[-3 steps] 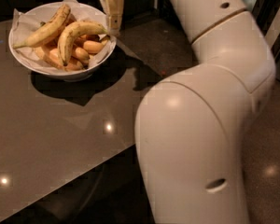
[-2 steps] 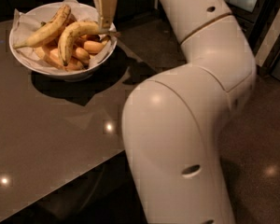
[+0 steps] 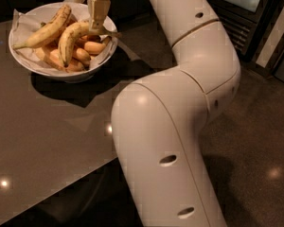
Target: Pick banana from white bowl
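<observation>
The white bowl (image 3: 23, 56) stands at the table's far left, lined with crinkled paper. The curved yellow banana (image 3: 67, 38) lies in its middle, its thin stem (image 3: 111, 32) pointing right over the rim. A straighter brown-flecked banana (image 3: 45, 30) lies to its left, on several short orange-yellow bananas (image 3: 92, 47). My gripper (image 3: 91, 14) hangs from above over the bowl's right part, at the curved banana's stem end. It is open. One tan finger (image 3: 98, 11) reaches down to the banana's upper end.
The dark glossy table (image 3: 47, 141) runs to an edge at the lower right. My big white arm (image 3: 180, 126) fills the middle and right. A dark cabinet (image 3: 255, 18) stands at the far right on the floor.
The arm has swung left and the gripper has shifted left and lower, from beside the bowl's rim to over the curved banana's stem end. The bananas have not moved.
</observation>
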